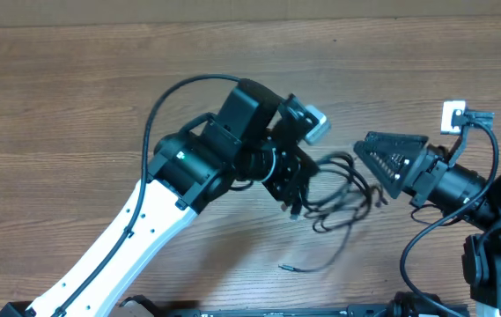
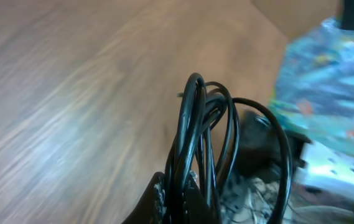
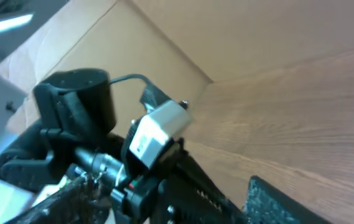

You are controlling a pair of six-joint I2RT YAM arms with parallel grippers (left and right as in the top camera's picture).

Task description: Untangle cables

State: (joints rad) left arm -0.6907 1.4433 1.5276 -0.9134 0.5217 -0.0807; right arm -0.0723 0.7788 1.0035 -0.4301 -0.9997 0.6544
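One wooden table (image 1: pixel 74 88); left gripper (image 1: pixel 292 192) clamped on the cables (image 1: pixel 342 198), bundle between both grippers; right gripper (image 1: pixel 375 167) jaws apart beside the loops; plug end (image 1: pixel 285 265) trails loose. Step judged: separating strands; next calls for pinching one loop and drawing it clear.

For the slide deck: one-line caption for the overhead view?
Left gripper pinches the tangled cables; right gripper stands open beside them.
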